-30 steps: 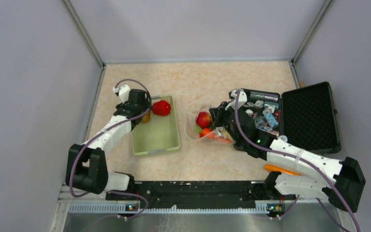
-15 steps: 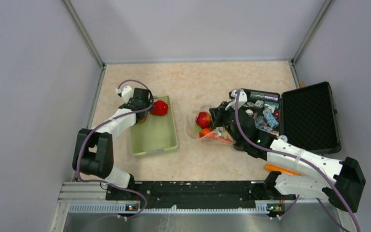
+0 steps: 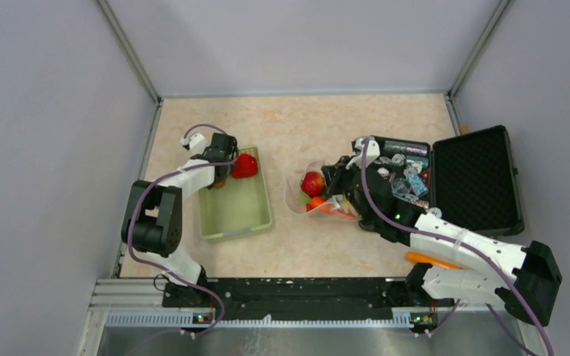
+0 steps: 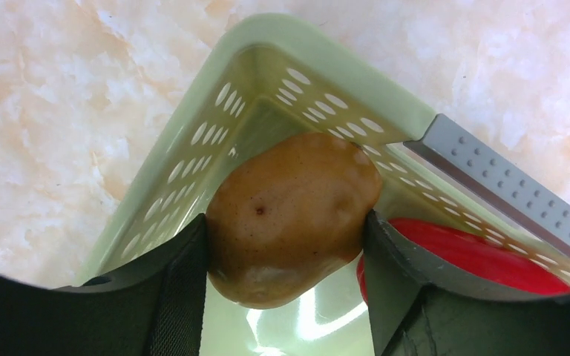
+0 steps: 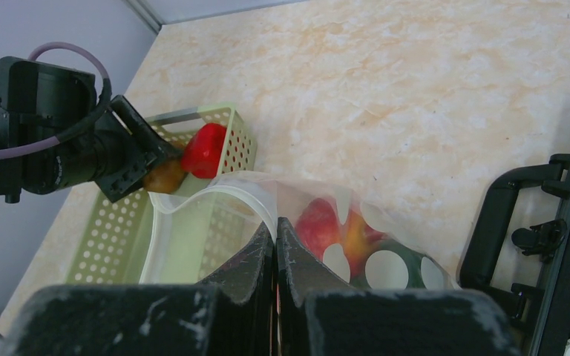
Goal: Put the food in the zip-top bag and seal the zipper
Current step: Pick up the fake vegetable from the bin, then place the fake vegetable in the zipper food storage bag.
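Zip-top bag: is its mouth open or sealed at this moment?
Open. The rim of the zip-top bag gapes in a wide loop; the right gripper pinches one edge.

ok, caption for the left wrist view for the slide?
Left claw gripping a brown toy potato in the green basket's corner, red pepper beside it.

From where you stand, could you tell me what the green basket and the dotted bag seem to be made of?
The basket looks like moulded pale green plastic, slightly glossy, its walls pierced with oval holes. The bag seems thin clear plastic film: fruit shows through it and it sags softly.
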You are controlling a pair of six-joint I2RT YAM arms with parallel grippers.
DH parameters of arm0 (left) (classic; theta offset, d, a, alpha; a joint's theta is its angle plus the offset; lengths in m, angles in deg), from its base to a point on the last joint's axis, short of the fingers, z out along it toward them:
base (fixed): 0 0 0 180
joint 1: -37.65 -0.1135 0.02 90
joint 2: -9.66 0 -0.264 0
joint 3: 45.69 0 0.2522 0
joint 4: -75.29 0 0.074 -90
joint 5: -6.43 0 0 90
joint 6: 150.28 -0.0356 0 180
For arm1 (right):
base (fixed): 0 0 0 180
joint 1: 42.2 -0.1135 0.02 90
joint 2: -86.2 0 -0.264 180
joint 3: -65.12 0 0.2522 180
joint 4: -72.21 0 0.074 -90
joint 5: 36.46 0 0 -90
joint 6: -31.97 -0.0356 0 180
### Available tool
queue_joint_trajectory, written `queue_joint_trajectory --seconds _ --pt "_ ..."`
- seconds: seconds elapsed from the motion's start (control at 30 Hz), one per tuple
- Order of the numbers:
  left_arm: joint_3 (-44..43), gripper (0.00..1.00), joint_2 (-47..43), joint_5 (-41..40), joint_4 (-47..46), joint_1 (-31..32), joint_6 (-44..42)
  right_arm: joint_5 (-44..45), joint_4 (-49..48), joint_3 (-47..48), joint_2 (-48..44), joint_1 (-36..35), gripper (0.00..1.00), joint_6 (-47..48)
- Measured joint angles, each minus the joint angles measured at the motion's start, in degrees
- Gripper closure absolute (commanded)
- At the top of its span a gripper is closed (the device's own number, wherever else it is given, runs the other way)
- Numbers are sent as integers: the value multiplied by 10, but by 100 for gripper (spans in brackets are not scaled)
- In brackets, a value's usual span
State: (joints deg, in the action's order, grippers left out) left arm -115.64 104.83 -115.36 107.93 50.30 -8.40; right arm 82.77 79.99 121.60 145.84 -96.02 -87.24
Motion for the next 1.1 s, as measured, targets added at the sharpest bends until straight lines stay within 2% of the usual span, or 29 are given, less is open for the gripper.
queue_joint_trajectory --seconds 0.1,0.23,0.6,0.7,0.87,1.0,1.1 --pt "1 69 -1 2 -5 2 -7 0 0 0 0 0 100 0" --pt "21 83 -20 14 -22 3 -19 0 0 0 0 0 100 0" --pt "73 85 -198 122 -39 3 -73 0 0 0 0 0 100 0" --pt "89 85 -245 196 -58 2 -105 0 0 0 0 0 100 0" --pt "137 84 -344 407 -124 3 -160 0 0 0 0 0 100 0" --pt "131 83 -395 544 -141 5 -176 0 0 0 0 0 100 0" --pt "125 79 -417 625 -144 5 -176 0 0 0 1 0 100 0"
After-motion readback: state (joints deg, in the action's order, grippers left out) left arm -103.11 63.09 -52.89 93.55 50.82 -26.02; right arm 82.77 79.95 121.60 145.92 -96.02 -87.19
